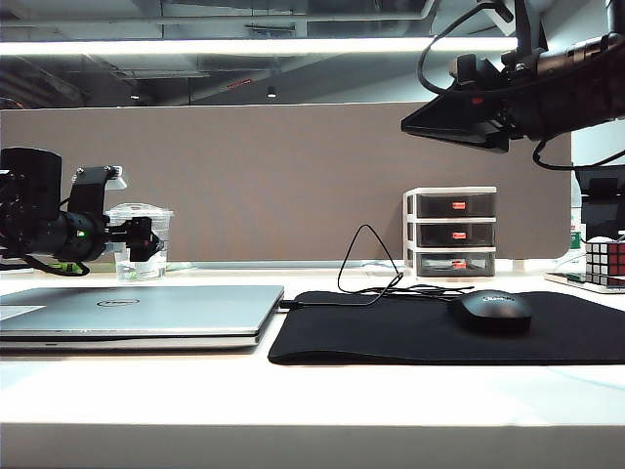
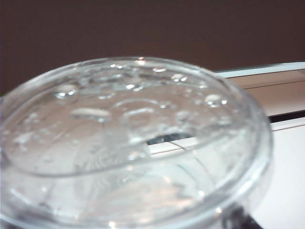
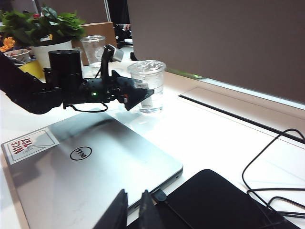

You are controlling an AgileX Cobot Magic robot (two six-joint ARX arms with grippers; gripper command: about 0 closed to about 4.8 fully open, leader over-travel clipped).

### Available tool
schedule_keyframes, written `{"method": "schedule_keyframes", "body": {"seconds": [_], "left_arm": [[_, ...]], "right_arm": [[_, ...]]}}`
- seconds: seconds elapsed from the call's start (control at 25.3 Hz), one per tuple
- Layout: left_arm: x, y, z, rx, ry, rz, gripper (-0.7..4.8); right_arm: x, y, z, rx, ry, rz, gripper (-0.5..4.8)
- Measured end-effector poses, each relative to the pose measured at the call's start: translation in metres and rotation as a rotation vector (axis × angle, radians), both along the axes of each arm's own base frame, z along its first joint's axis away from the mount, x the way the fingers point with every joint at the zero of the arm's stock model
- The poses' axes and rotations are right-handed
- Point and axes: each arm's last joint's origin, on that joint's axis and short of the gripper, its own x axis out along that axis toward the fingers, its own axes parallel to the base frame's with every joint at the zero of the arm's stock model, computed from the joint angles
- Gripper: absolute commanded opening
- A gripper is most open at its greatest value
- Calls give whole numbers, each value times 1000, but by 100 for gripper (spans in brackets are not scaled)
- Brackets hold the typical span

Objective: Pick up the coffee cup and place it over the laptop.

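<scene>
The coffee cup is sitting on the worktop just behind the laptop, left pincer spread wide around it, right pincer hanging closed high up to the right of the laptop, so clamping too hard is risking crushing that flimsy plastic.

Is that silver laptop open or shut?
Shut: the laptop lies flat, lid down, its logo facing up; the left claw is at the coffee cup behind it.

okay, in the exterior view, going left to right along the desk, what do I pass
Left hand at the coffee cup → laptop → mouse pad → mouse → Rubik's cube. The right hand hangs above.
</scene>
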Motion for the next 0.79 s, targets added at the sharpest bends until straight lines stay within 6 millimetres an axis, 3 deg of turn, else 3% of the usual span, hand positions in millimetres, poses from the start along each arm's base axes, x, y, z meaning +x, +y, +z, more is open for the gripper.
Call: {"method": "schedule_keyframes", "body": {"seconds": [0.71, 0.79], "left_arm": [[1, -5, 0, -37, 14, 75, 479], [1, -5, 0, -37, 14, 79, 407]], "right_arm": [[0, 0, 0, 0, 1, 7, 53], [0, 0, 0, 0, 1, 7, 53]]}}
